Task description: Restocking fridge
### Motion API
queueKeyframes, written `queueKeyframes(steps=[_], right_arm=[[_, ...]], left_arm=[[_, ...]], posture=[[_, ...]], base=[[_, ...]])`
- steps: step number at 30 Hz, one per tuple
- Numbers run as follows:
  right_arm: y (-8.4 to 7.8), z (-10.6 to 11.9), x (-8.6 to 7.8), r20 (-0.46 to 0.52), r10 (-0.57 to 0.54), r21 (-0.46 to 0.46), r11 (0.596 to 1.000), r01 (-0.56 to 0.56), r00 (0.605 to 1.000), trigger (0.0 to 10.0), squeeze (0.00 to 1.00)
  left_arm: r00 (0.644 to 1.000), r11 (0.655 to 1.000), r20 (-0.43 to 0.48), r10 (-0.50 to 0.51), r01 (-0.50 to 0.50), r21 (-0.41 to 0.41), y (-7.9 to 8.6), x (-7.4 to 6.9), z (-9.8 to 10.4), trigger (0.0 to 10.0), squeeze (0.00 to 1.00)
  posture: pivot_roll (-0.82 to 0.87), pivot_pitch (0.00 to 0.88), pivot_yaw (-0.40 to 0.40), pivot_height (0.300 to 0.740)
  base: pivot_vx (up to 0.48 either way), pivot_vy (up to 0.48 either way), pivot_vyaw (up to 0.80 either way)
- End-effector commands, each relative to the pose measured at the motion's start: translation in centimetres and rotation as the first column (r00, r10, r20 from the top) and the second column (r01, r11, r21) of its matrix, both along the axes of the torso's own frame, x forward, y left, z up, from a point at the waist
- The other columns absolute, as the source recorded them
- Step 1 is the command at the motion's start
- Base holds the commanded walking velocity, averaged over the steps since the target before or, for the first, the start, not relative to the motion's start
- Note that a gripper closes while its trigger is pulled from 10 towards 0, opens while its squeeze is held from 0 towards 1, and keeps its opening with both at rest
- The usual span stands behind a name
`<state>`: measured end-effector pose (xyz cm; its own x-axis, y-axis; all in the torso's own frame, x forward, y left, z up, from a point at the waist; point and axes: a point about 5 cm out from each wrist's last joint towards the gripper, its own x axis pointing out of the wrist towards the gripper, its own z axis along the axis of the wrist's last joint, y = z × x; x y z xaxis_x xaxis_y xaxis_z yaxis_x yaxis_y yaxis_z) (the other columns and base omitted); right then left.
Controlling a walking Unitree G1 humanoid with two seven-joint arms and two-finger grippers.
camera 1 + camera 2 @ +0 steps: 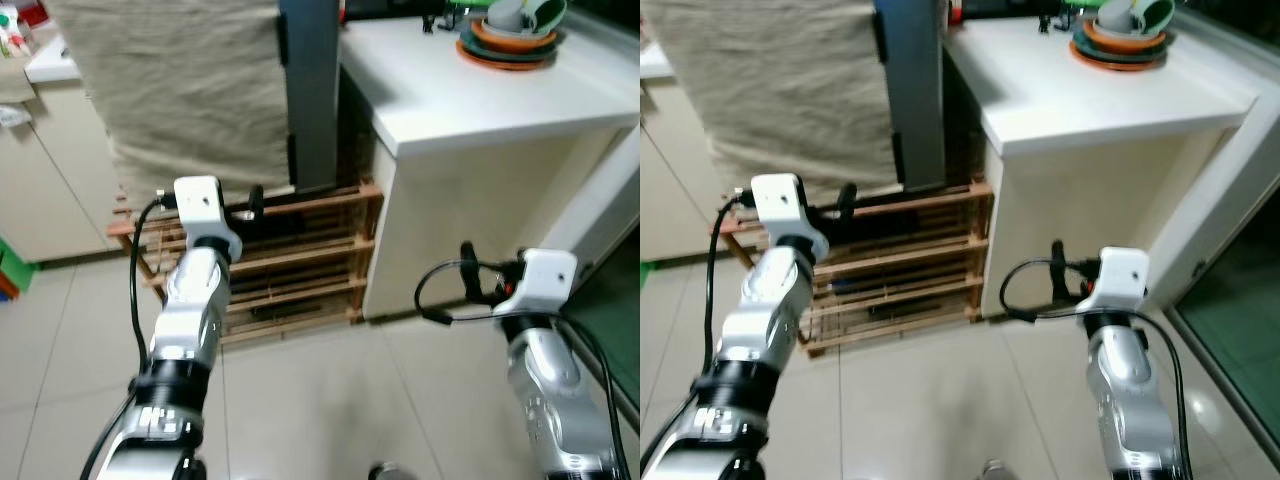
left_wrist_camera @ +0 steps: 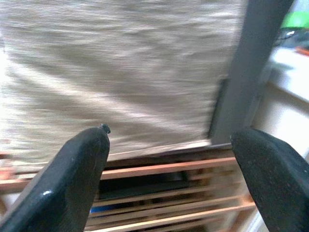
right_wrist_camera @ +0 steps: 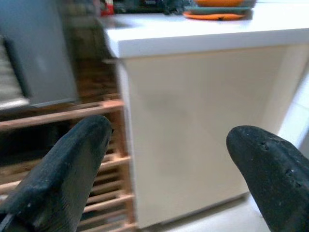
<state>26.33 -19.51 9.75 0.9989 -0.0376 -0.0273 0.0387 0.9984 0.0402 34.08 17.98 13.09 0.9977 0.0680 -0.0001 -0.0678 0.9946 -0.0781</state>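
A grey fridge stands ahead of me, with a beige cloth hanging over the part to its left. It rests on a low wooden slatted rack. My left gripper is raised in front of the cloth and the rack; it is open and holds nothing. My right gripper is held out at the same height, facing the white side of the counter. It is open too, with nothing between its fingers. The fridge door looks closed.
A white counter juts out to the right of the fridge and carries a stack of orange and green plates and bowls. Cream cupboards stand at the left. A pale tiled floor lies below my arms.
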Motion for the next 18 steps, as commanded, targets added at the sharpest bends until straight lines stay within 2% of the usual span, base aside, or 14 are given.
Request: queueKeyframes(steps=[1,4,7,8,9,10,15,18], right_arm=[[-0.8,0.0,-0.3,0.004,-0.024,-0.019,1.0,0.024,1.0,10.0,0.14],[-1.1,-0.3,-0.9,0.002,-0.028,-0.037,0.999,0.028,1.0,10.0,0.14],[-1.7,-1.0,-2.4,-0.011,-0.025,-0.085,0.996,0.024,1.0,10.0,0.14],[-1.7,-1.0,-2.4,-0.011,-0.025,-0.085,0.996,0.024,1.0,10.0,0.14],[-1.9,-1.7,-3.6,-0.037,-0.019,-0.091,0.996,0.015,0.999,10.0,0.14],[-1.9,-1.9,-3.9,-0.043,-0.019,-0.086,0.996,0.015,0.999,10.0,0.15],[-1.3,-1.3,-3.4,-0.011,-0.006,-0.065,0.998,0.005,1.0,10.0,0.14],[-0.5,-0.7,-2.6,0.02,0.016,-0.058,0.998,-0.015,1.0,10.0,0.15]], left_arm=[[1.0,1.0,-0.001,-0.005,0.005,0.003,-0.4,0.4,0.3,10.0,0.0],[1.0,1.0,-0.024,0.003,-0.004,-0.012,-0.3,0.6,0.1,10.0,0.0],[1.0,1.0,-0.027,0.011,-0.01,0.008,-0.1,0.6,0.0,10.0,0.0],[1.0,1.0,-0.027,0.011,-0.01,0.008,-0.1,0.6,0.0,10.0,0.0],[0.999,0.998,-0.03,0.011,-0.009,0.063,-0.1,0.5,-0.2,10.0,0.0],[0.999,0.997,-0.035,-0.001,0.004,0.074,-0.3,0.5,-0.3,10.0,0.0],[0.998,0.995,-0.001,-0.06,0.06,0.076,-1.4,0.5,0.0,10.0,0.0],[0.997,0.995,0.016,-0.077,0.076,0.065,-1.7,0.6,0.3,10.0,0.0]], posture=[[-0.15,0.0,0.06,0.74],[-0.15,0.0,0.06,0.74],[-0.15,0.0,0.058,0.74],[-0.15,0.0,0.058,0.74],[-0.16,0.0,0.06,0.74],[-0.16,0.0,0.06,0.74],[-0.16,0.0,0.064,0.74],[-0.16,0.0,0.064,0.74]], base=[[0.0,0.48,-0.8],[0.0,0.48,-0.78],[0.0,0.48,0.0],[0.0,0.48,0.0],[0.0,0.0,0.0],[0.0,0.0,0.0],[0.0,0.0,0.0],[0.097,0.425,0.0]])
